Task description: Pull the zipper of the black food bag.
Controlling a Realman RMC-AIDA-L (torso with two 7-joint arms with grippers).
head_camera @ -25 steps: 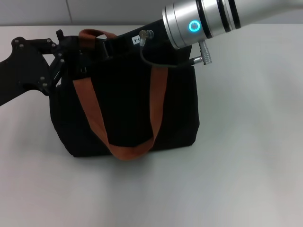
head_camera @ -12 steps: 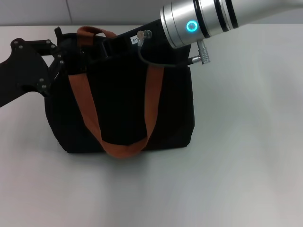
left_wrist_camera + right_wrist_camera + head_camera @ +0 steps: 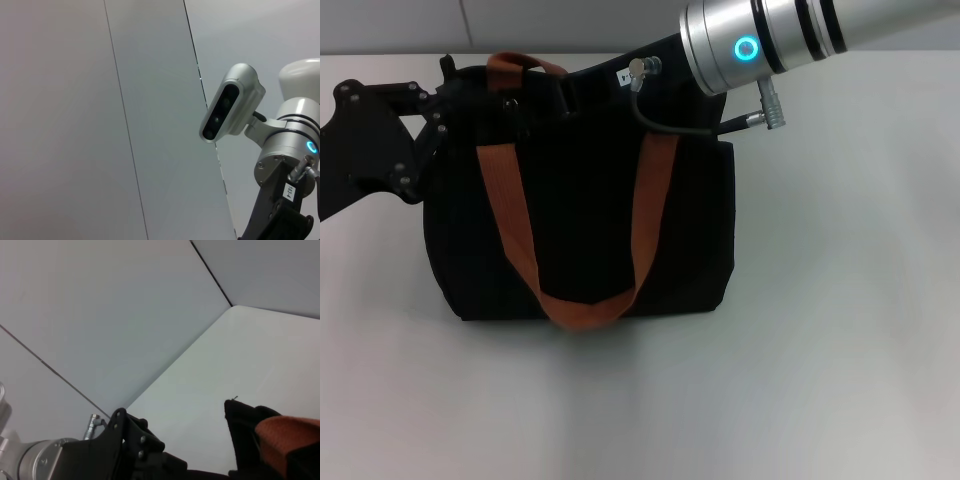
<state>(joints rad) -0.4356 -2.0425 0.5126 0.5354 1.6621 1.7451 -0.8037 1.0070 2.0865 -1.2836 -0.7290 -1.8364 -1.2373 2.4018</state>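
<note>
Two grippers meet at the top of the black food bag [image 3: 580, 230], which stands on the white surface [image 3: 820, 350]: left gripper [image 3: 455, 95] at its left corner, right gripper [image 3: 575, 90] along the upper edge. The jaws of the left one are pressed together; whether those of the right one are spread or pressed together, I cannot tell.

Black food bag [image 3: 580, 210] with rust-brown straps [image 3: 650, 215]; black left gripper [image 3: 445, 95]; silver right arm [image 3: 790, 35] ringed in glowing cyan; white table [image 3: 820, 350]; pale grey wall [image 3: 75, 125].

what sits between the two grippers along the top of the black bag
In the head view, the upper edge of the black food bag, crossed by a rust-brown handle strap, lies between the left gripper and the right gripper.
</note>
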